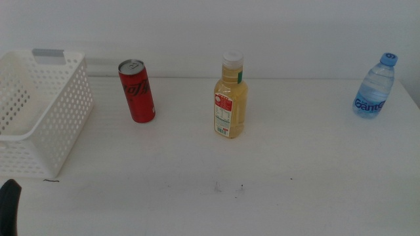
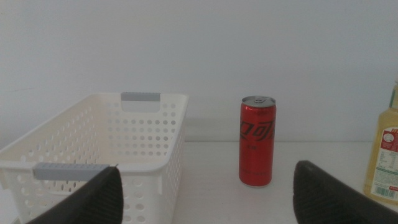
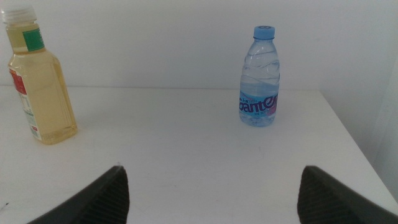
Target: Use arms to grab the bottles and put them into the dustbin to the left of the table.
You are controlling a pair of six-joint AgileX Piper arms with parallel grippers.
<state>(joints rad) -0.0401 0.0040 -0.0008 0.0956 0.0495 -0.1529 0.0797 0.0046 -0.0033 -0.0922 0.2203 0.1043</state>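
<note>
The left black pointed-finger gripper (image 2: 208, 199) waits high, its fingers (image 2: 93, 198) spread wide with nothing between. The right black gripper (image 3: 211, 196) likewise holds its fingers (image 3: 336, 194) parted, empty.

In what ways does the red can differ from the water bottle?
The red can is opaque with a flat metal top; the water bottle is clear with a blue cap. The can stands beside the white dustbin; the bottle stands near the table's far right edge. Both stand upright, untouched.

Dustbin (image 1: 46, 111) cut by left edge; juice bottle (image 2: 387, 162) half out of frame.
</note>
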